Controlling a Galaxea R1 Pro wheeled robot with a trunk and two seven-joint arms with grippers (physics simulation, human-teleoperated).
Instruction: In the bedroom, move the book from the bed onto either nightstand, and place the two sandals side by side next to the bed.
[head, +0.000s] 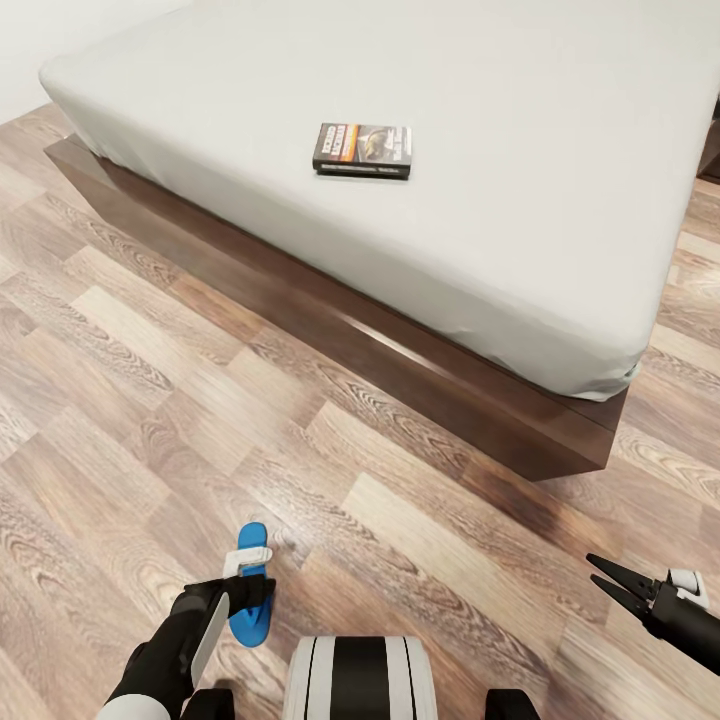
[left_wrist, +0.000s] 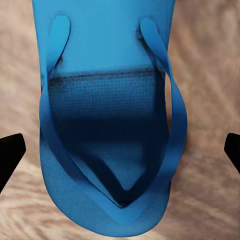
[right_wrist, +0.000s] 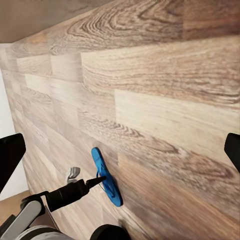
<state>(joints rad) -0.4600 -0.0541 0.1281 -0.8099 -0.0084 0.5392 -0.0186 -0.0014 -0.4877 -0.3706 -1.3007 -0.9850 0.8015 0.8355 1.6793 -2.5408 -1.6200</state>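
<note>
The bed (head: 500, 150) fills the head view's upper half, one book (head: 362, 150) lying at upper centre on it. One sandal (head: 250, 595) lies on the floor (head: 150, 400) at lower left; the left gripper (head: 255, 592) straddles it, fingers spread apart and liable to pinch only a strap. The right gripper (head: 608, 580), lower right, is released and empty.

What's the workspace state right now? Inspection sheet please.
Surface: wood-plank floor, bare mattress on the bed.
Job's things: book flat on the mattress; one blue sandal on the floor; second sandal nothing seen.
Clutter: nothing seen.
Grippers: left gripper open, over the sandal, fingers either side; right gripper open, empty, above the floor.
Cables: nothing seen.
Surroundings: white wall beyond the bed.
</note>
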